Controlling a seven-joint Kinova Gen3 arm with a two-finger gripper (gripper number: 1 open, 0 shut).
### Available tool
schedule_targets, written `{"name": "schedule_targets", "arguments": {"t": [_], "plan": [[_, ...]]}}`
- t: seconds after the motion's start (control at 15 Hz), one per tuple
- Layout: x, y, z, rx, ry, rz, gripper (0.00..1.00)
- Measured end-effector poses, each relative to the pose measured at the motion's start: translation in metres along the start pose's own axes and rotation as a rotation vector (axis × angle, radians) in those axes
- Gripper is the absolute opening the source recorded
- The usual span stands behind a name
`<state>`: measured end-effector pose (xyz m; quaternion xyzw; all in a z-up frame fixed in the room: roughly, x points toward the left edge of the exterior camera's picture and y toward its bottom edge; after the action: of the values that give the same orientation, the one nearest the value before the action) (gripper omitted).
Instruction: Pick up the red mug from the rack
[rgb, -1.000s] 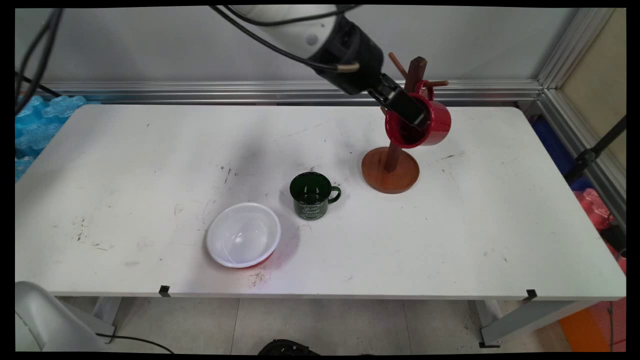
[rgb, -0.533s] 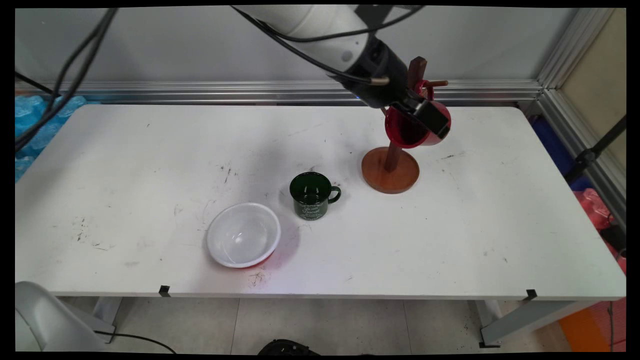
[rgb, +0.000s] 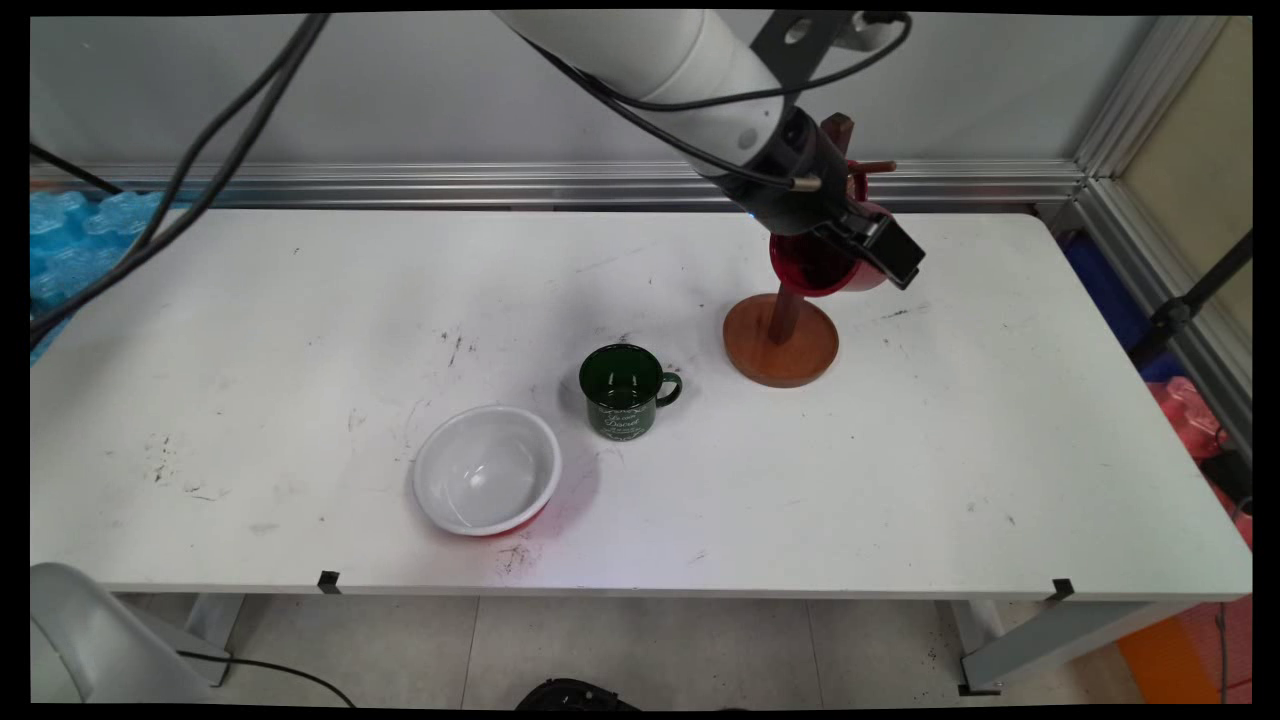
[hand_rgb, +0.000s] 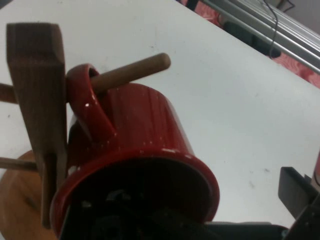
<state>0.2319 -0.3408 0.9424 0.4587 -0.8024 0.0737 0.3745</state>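
Hanging by its handle on a peg of the wooden mug tree (rgb: 781, 340) just right of the table's (rgb: 300, 300) centre: red mug (rgb: 812, 266), mouth toward the gripper (rgb: 868, 256), jaws parted astride its rim, one inside, one outside.

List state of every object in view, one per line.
red mug: hanging by its handle on a peg, tilted, gripper at its rim
mug tree: upright on table
green mug: upright, empty
white bowl: upright, empty
gripper: one finger inside red mug, one outside
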Motion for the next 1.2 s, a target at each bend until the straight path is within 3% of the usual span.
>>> {"name": "schedule_targets", "arguments": {"t": [0.67,0.73,1.2], "plan": [[0.005,0.022,0.021,0.055,-0.002,-0.029,1.0],[0.006,0.024,0.022,0.062,-0.002,-0.03,0.0],[0.005,0.029,0.029,0.098,-0.008,-0.037,0.0]]}}
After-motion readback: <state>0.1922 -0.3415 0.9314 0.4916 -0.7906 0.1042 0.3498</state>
